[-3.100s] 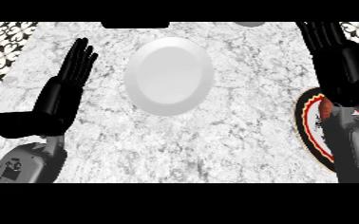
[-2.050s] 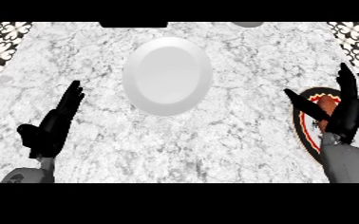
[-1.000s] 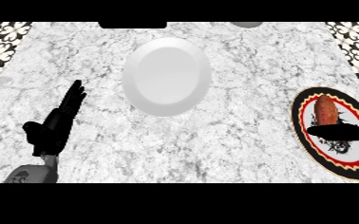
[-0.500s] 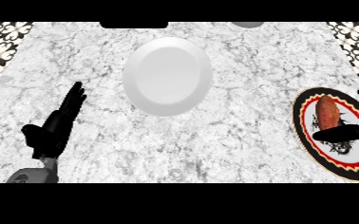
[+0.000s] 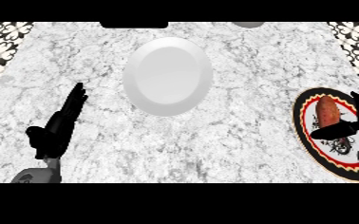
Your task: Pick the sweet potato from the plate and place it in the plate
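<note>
A reddish-brown sweet potato (image 5: 327,113) lies on a patterned plate (image 5: 306,123) with a red and black rim, cut by the view's right edge. My right hand (image 5: 335,132) reaches in from the right. Its thumb lies across the plate just below the sweet potato's near end, and a fingertip shows at the edge above it. The hand is open, and most of it is out of view. A plain white plate (image 5: 167,76) sits at the counter's middle with nothing on it. My left hand (image 5: 57,126) rests open at the lower left, fingers straight.
The marble counter (image 5: 238,142) fills the view. A dark object (image 5: 133,24) and a grey round thing (image 5: 247,24) sit at the far edge. Patterned tile shows in both top corners.
Both hands came down from a raised pose. The right hand moved out to the right and over the patterned plate beside the sweet potato. In the last second little has shifted.
</note>
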